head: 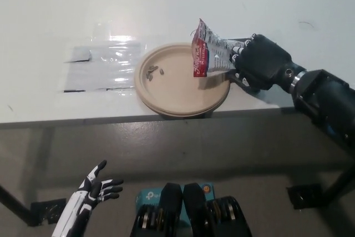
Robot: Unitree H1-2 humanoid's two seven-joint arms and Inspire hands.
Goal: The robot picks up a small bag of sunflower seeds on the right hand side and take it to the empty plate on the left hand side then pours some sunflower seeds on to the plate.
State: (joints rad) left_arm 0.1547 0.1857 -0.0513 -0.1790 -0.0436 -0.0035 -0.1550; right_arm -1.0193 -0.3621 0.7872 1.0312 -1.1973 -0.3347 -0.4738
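Observation:
My black right hand is shut on the small red-and-clear bag of sunflower seeds, holding it above the right part of the tan plate. The bag's red end points left over the plate. A few dark seeds lie on the plate's left side. The plate sits at the table's front edge. My white left hand rests open at the lower left, in front of the table.
A clear plastic sheet lies flat on the white table left of the plate. The table's front edge runs across the middle of the view. A teal box sits on the floor below.

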